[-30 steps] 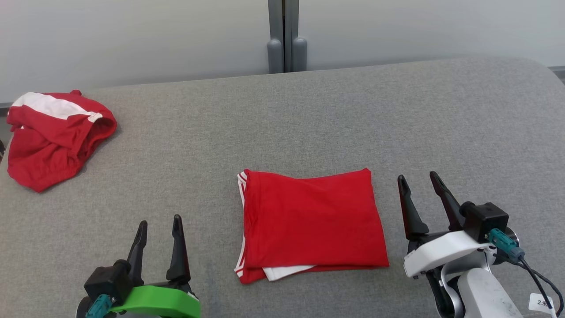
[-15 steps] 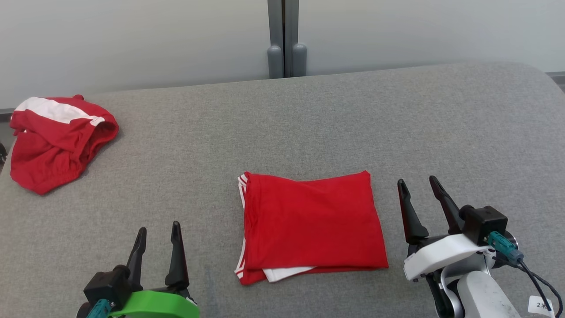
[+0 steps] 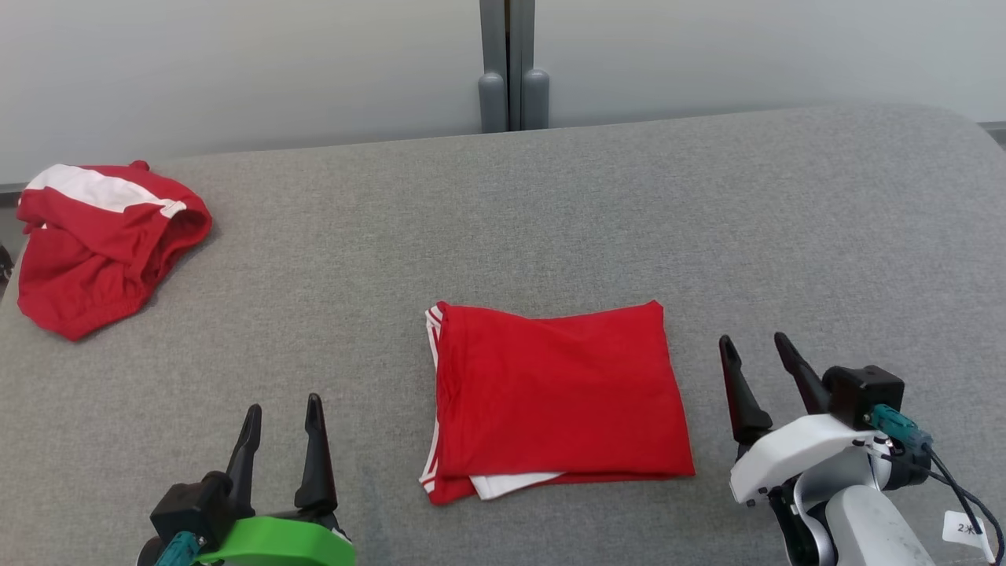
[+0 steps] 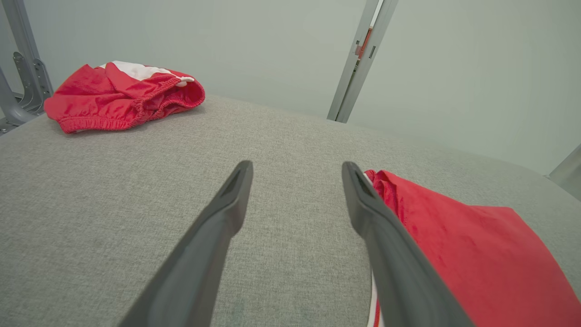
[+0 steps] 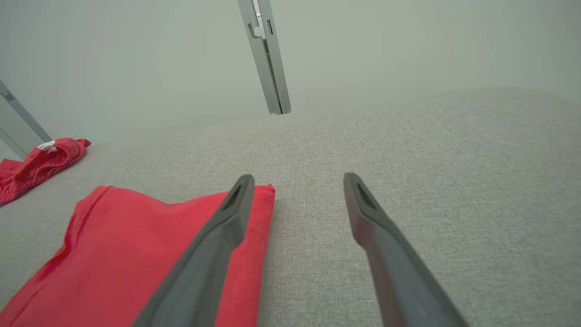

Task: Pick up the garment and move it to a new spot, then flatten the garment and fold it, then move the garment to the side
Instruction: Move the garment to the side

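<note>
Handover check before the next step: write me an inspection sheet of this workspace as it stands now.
Surface: grey fabric tabletop, flat.
Job's things: folded red garment at the centre, white trim along its left edge, lying between the two grippers and touched by neither.
Clutter: crumpled red-and-white shorts at the far left edge.
Grippers: left gripper open and empty, near side, left of the garment; right gripper open and empty, just right of it.
Cables: teal connector with a black lead at the right wrist, clear of the garment.
Surroundings: grey post behind the table, against a pale wall.
</note>
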Tool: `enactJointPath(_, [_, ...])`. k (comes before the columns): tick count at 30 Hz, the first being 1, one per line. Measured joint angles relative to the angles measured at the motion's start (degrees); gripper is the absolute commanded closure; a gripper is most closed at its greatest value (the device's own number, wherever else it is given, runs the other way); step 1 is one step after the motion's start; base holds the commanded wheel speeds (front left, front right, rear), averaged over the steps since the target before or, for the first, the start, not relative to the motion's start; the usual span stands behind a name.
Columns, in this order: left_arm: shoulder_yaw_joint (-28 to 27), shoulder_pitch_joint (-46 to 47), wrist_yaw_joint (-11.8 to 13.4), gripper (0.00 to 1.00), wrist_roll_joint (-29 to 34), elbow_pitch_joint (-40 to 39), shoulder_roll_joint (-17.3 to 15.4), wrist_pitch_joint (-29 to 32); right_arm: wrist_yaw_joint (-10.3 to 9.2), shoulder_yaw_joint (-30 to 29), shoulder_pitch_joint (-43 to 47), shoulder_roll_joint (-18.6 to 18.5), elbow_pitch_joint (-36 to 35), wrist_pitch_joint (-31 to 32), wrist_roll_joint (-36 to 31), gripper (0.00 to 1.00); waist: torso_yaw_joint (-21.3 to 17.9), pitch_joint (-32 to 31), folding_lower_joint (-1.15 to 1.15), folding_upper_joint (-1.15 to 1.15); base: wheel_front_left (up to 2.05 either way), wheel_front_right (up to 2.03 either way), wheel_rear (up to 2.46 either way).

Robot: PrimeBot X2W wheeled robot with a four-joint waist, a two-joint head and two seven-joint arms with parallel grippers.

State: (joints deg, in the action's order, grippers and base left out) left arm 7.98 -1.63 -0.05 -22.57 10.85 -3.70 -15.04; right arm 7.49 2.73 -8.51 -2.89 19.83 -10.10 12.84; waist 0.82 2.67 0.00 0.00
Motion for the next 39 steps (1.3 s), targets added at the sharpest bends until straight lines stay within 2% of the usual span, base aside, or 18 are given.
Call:
enactJointPath(11, [0.3,1.5,-0.7,0.00,0.0,0.5,0.6,0.0,0.00,0.4,-3.3,-0.1,1.3,18.0,1.6,0.00,2.6,1.9,0.00,0.00,0.00,0.00,0.00])
enactJointPath(15, [0.4,2.2,-0.7,0.00,-0.1,0.6,0.7,0.0,0.00,1.6,-5.4,-1.2,3.1,23.1,3.4,0.00,4.1,2.9,0.00,0.00,0.00,0.00,0.00])
enactJointPath(25, [0.7,2.9,-0.5,0.00,-0.6,0.6,0.8,0.0,0.00,3.4,-9.2,-2.3,10.1,27.2,5.7,0.00,7.1,5.2,0.00,0.00,0.00,0.00,0.00])
enactJointPath(26, [0.8,2.9,-0.5,0.00,-0.6,0.5,0.8,0.0,0.00,3.6,-9.7,-2.4,10.6,27.2,5.8,0.35,7.3,5.5,0.00,0.00,0.00,0.00,0.00])
enactJointPath(28, [0.9,2.9,-0.3,0.00,-0.6,0.3,0.8,0.0,0.00,4.2,-10.5,-2.6,11.4,26.8,6.0,0.88,7.4,5.9,0.00,0.00,0.00,0.00,0.00])
enactJointPath(29, [1.0,2.9,-0.1,0.00,-0.6,0.1,0.8,0.0,0.00,4.6,-11.0,-2.7,11.7,26.6,6.2,1.00,7.4,6.2,0.00,0.00,0.00,0.00,0.00])
enactJointPath(35, [1.1,3.1,0.1,0.00,-0.2,-0.6,0.8,0.0,0.07,5.8,-13.2,-3.8,12.1,23.2,6.5,1.00,6.0,7.1,0.00,0.00,0.00,0.00,0.00])
enactJointPath(39, [0.5,3.6,0.0,0.00,0.7,-1.2,0.8,0.0,0.07,5.0,-15.3,-6.0,11.5,21.5,6.2,1.00,3.8,7.7,0.00,0.00,0.00,0.00,0.00])
